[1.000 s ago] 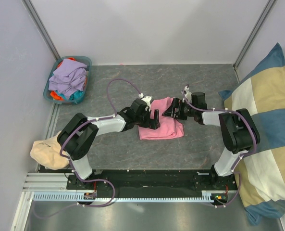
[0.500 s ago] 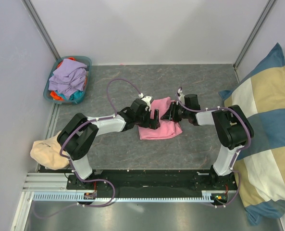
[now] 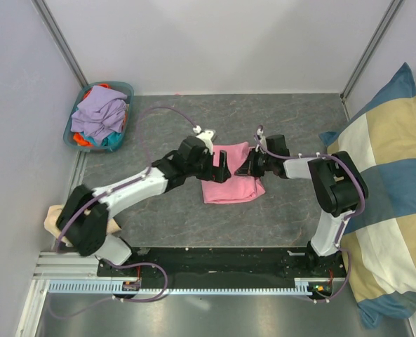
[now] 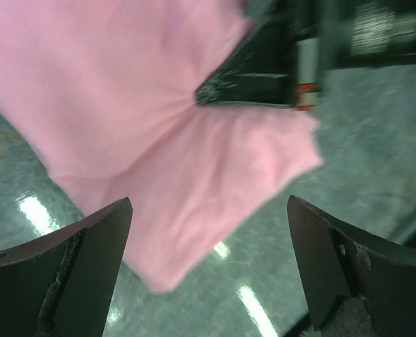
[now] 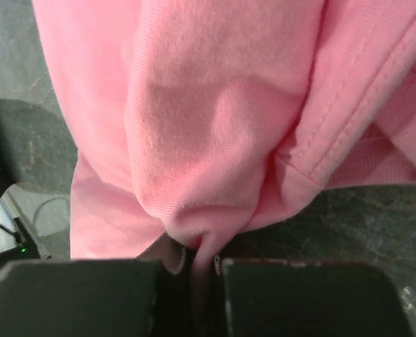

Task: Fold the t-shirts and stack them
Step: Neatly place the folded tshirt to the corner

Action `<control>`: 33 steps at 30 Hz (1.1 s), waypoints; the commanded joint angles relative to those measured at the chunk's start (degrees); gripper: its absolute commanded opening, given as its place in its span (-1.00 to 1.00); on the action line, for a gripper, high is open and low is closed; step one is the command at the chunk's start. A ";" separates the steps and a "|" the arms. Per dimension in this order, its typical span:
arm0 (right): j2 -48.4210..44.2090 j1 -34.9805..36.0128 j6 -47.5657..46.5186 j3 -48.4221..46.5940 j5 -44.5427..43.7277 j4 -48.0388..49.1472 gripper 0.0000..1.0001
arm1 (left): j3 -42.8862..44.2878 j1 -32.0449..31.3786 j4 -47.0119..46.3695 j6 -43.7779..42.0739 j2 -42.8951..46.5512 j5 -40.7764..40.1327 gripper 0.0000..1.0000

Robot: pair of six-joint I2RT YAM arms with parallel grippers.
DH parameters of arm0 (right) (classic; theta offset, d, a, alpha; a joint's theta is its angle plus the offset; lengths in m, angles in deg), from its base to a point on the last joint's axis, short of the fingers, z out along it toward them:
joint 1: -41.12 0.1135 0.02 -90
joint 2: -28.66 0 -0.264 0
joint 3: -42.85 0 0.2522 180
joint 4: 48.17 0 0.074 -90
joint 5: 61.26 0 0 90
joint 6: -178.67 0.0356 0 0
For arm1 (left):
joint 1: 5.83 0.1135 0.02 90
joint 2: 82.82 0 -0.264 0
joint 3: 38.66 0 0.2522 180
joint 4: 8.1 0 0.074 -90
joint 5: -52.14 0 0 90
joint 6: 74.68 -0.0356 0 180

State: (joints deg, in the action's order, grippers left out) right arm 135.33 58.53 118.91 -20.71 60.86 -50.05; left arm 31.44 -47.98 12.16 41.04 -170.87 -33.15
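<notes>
A pink t-shirt [image 3: 230,184] lies folded in the middle of the grey table. My right gripper [image 3: 244,167] is shut on a pinch of its right edge; in the right wrist view the pink cloth [image 5: 215,140] bunches into the closed jaws of that gripper [image 5: 202,270]. My left gripper [image 3: 220,167] hovers open over the shirt's left side. The left wrist view shows the pink t-shirt [image 4: 144,126] below its spread fingers [image 4: 88,260], with nothing between them. More t-shirts, lavender [image 3: 99,112], orange and teal, are piled in a basket at the back left.
The teal basket [image 3: 126,90] sits in the back left corner. A large blue-and-cream checked cushion [image 3: 390,203] leans along the right side. A cream cloth bundle [image 3: 53,219] lies at the front left, beside the left arm's base.
My right gripper moved left onto the shirt's right edge and shut on the cloth. The left arm stretched out and its open gripper shifted slightly up and back.
</notes>
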 commanded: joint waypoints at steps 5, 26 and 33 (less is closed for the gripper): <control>7.21 0.43 -12.65 -20.73 -21.64 -23.99 -1.00 | 7.21 0.58 11.06 0.13 20.10 -3.83 1.00; 37.99 -7.73 -28.82 -72.89 -55.31 -44.32 -1.00 | -0.43 1.28 25.14 1.09 32.77 -6.12 1.00; 40.98 -12.75 -35.58 -77.20 -57.16 -41.68 -1.00 | -1.76 1.46 25.05 0.04 31.28 -5.85 1.00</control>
State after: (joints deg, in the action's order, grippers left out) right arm 172.86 48.91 90.13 -95.47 9.08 -90.81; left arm 29.52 -46.91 37.52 41.01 -139.11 -40.25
